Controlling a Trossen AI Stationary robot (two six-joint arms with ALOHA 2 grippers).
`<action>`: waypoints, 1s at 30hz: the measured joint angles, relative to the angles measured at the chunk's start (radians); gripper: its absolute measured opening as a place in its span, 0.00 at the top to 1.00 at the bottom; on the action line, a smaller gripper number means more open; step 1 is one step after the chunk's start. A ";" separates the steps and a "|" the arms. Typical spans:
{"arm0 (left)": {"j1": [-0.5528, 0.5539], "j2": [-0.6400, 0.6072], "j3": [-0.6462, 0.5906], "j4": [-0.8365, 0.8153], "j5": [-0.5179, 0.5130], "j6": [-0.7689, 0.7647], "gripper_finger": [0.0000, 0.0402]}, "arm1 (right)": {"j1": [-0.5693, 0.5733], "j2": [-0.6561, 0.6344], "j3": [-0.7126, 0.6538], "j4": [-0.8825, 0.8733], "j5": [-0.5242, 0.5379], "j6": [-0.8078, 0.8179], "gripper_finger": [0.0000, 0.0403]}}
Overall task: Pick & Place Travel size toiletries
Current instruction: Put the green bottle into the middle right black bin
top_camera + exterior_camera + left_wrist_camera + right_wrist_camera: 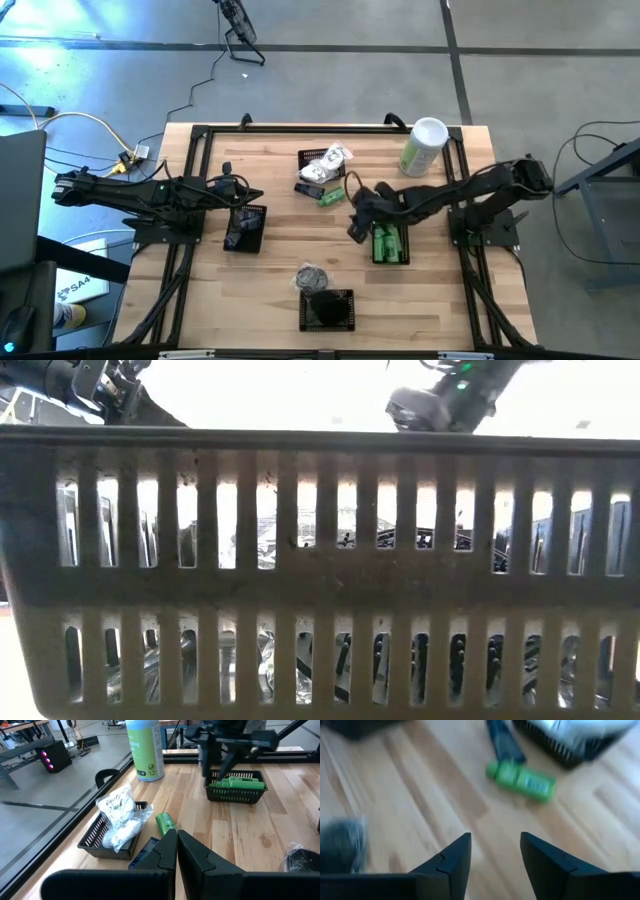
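A bright green bottle [333, 196] lies on its side on the table beside a small black tube [308, 189], both in front of a black basket [322, 165] holding white crinkly packets [119, 817]. More green bottles [389, 243] lie in a basket at the right. My right gripper [356, 222] hovers open between that basket and the loose green bottle [521, 779], with nothing between its fingers [495, 865]. My left gripper [177, 851] stays shut and empty at the left [250, 190].
A tall pale-green canister [424, 147] stands at the far right. A basket with dark items [245, 228] sits at the left, and another [327, 308] near the front edge beside a grey crinkled piece [313, 275]. A basket wall [320, 570] fills the low view.
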 joint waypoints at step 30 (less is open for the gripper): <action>0.000 0.000 0.000 0.000 0.000 0.010 0.97 | -0.209 0.159 0.000 0.301 -0.116 -0.326 0.95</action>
